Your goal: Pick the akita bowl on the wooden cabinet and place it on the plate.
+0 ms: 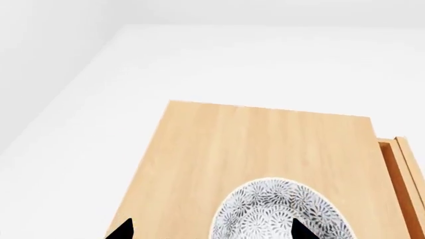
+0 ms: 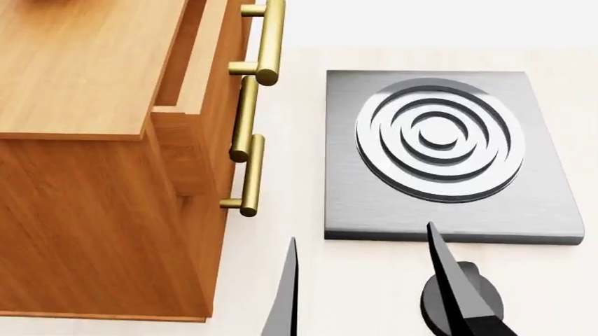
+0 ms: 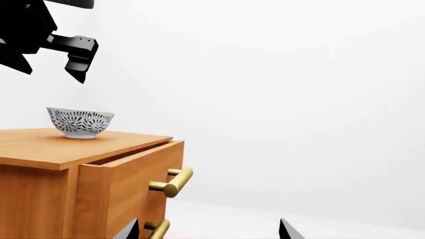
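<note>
Nearest in the head view, the right pincer (image 2: 365, 294) shows two dark fingers spread well apart with nothing between them, hanging over the pale counter (image 2: 374, 280). Just beyond them lies a square grey stove burner plate (image 2: 449, 150) with raised concentric rings, flat on the counter and apart from the fingers. To its left stands the wooden cabinet (image 2: 94, 203), orange-brown with visible grain; its top drawer (image 2: 192, 70) is pulled partly out, and brass bar handles (image 2: 257, 105) run down its front, the closest thing to the right pincer's side. In the right wrist view the akita bowl (image 3: 80, 122) sits upright on the cabinet top, back from the open drawer: small and deep, on a short foot, its outside a dark leafy pattern on white. Above and behind it hangs the black left pincer (image 3: 76, 57), clear of the bowl and not touching it. The left wrist view looks down on the bowl (image 1: 282, 211), whose speckled grey-and-white patterned surface lies off to the right and fills only part of the space between the two dark fingertips (image 1: 123, 230), the right one over it and the left one clear of it, not gripping. Farther off is only white wall.
</note>
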Available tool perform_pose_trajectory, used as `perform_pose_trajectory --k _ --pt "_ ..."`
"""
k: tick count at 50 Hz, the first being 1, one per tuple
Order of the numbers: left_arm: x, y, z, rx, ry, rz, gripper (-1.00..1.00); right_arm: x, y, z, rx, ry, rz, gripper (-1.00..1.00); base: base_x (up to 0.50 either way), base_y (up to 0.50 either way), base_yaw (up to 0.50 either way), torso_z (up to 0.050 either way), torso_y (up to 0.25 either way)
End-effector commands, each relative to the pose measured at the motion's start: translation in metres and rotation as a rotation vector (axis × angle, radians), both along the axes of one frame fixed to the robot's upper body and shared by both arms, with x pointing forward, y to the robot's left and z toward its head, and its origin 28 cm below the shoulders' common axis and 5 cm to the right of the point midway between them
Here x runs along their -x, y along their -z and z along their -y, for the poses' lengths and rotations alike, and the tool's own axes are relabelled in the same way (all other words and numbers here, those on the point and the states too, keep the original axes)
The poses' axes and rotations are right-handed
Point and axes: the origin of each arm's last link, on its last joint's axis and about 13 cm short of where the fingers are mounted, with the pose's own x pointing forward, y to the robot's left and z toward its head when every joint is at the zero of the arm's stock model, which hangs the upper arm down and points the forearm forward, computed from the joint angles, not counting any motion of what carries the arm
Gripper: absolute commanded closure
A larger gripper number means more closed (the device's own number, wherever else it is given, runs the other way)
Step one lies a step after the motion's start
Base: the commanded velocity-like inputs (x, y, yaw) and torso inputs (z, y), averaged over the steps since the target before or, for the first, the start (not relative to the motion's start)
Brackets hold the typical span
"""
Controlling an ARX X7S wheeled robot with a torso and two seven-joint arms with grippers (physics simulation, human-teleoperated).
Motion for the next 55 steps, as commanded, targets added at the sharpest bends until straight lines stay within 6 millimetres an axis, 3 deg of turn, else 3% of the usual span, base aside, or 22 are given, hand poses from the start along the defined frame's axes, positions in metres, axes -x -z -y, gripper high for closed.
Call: perform_pose_trajectory --k 1,18,28,40,44,52,53,55 --pt "-0.003 0.005 -0.001 -0.015 0.015 -0.013 -1.0 0.0 0.001 0.0 -0.002 0.0 -0.004 -1.0 0.0 0.0 0.0 0.0 0.0" --pt "-0.006 0.018 -0.004 0.027 -0.028 -0.086 -1.0 -0.001 0.001 0.0 0.001 0.002 -0.004 -1.0 0.0 0.0 0.0 0.0 0.0" --pt "-0.007 0.021 -0.007 0.041 -0.028 -0.099 -1.0 -0.001 0.001 0.0 0.001 0.003 -0.003 -1.0 0.0 0.0 0.0 0.0 -0.139" --pt "-0.014 0.045 -0.007 0.1 0.028 -0.207 -1.0 -0.001 0.002 0.0 0.003 0.004 -0.006 -1.0 0.0 0.0 0.0 0.0 0.0" --pt "-0.019 0.05 -0.011 -0.012 -0.058 -0.186 -1.0 -0.002 0.002 -0.001 0.004 0.002 -0.008 -1.0 0.0 0.0 0.0 0.0 0.0" --pt "-0.022 0.049 -0.011 -0.099 0.006 -0.151 -1.0 -0.002 0.002 0.0 0.001 0.003 -0.01 -1.0 0.0 0.0 0.0 0.0 -0.005" --pt "-0.022 0.049 -0.012 -0.177 -0.046 -0.155 1.0 -0.003 0.003 0.0 0.001 0.004 -0.01 -1.0 0.0 0.0 0.0 0.0 0.0" --pt "-0.022 0.048 -0.012 -0.151 -0.042 -0.145 1.0 -0.003 0.003 0.0 0.002 0.004 -0.009 -1.0 0.0 0.0 0.0 0.0 -0.006"
